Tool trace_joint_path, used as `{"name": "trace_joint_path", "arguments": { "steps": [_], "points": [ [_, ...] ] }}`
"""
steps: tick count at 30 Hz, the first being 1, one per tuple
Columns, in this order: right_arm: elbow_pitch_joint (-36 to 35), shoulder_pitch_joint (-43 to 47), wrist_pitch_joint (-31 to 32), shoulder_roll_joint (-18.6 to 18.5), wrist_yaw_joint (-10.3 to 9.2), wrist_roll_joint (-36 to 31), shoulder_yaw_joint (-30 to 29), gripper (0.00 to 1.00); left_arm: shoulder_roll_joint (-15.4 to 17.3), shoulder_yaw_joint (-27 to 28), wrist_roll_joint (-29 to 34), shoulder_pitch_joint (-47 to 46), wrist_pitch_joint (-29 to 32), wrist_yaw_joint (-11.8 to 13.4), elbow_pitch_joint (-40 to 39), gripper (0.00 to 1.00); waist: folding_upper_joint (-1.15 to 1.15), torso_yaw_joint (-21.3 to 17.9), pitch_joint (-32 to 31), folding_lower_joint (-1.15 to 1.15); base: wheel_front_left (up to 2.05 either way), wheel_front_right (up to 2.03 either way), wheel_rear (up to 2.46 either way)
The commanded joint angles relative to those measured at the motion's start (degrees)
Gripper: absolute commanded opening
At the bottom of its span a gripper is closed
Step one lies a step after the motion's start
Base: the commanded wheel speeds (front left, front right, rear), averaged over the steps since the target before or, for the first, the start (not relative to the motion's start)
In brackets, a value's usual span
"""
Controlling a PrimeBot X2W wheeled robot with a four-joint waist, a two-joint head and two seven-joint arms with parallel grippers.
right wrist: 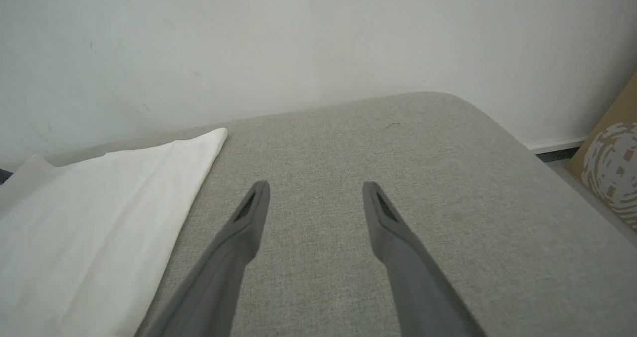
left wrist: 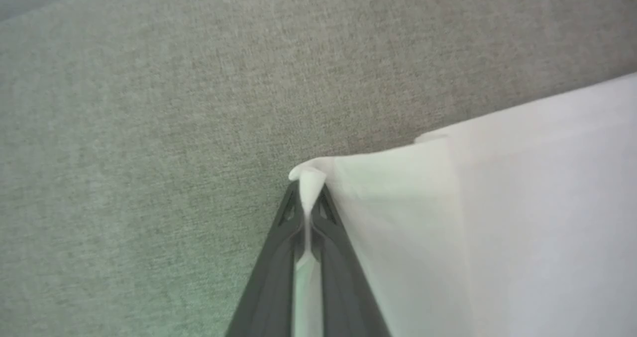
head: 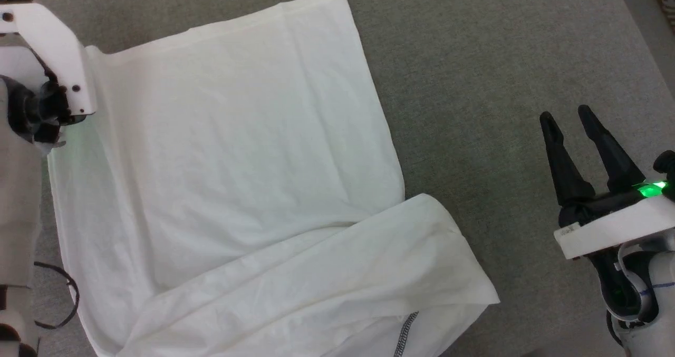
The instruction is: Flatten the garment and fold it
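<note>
The garment (head: pixel 237 151), a thin white shirt, lies spread on the grey cloth surface (head: pixel 501 56), with a sleeve (head: pixel 327 288) folded across its near part. Dark zigzag stitching (head: pixel 406 333) shows at the bottom edge. My left arm (head: pixel 52 56) hangs over the garment's left edge. In the left wrist view my left gripper (left wrist: pixel 308 197) is shut on a corner of the garment (left wrist: pixel 497 227), and white cloth is pinched between its fingers. My right gripper (head: pixel 565 113) stands open over bare surface, right of the garment (right wrist: pixel 99 217), with nothing between its fingers (right wrist: pixel 249 217).
The grey surface has a rounded far right corner (right wrist: pixel 448 100) against a white wall (right wrist: pixel 298 43). A brown cardboard box (right wrist: pixel 609 172) stands beyond the right edge. Bare surface lies right of the garment and beyond it.
</note>
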Motion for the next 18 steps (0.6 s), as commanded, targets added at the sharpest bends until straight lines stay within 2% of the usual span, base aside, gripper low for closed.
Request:
{"name": "trace_joint_path", "arguments": {
  "steps": [1,6,10,14,18],
  "points": [
    [0.12,-1.17,-0.26,-0.16,-0.05,0.38,0.18,1.0,-0.64,-1.31,0.37,4.85,2.3,0.4,3.13,0.0,0.0,-0.12,0.24,0.01,0.0,0.0,0.0],
    [1.68,-4.03,1.1,-2.22,-0.05,3.67,2.17,1.0,-1.94,-1.47,0.18,5.82,0.72,1.72,1.01,0.0,0.0,1.35,0.03,0.01,0.0,0.0,0.0],
    [5.15,-10.16,4.45,-4.44,-0.05,8.15,5.17,1.0,-2.94,-0.65,-0.25,5.8,-4.07,2.53,-1.39,0.0,0.0,3.62,-0.29,0.01,0.0,0.0,0.0],
    [12.93,-19.38,9.79,-6.66,-0.05,11.48,9.55,1.0,-4.75,0.56,-1.47,5.15,-9.64,2.81,-4.53,0.0,0.0,6.88,0.15,0.01,0.0,0.0,0.0],
    [21.86,-29.17,14.77,-7.23,-0.05,16.01,13.98,1.0,-7.27,1.6,-3.02,4.09,-14.66,2.83,-8.23,0.0,0.0,10.62,1.5,0.01,0.0,0.0,0.0]
  ]
}}
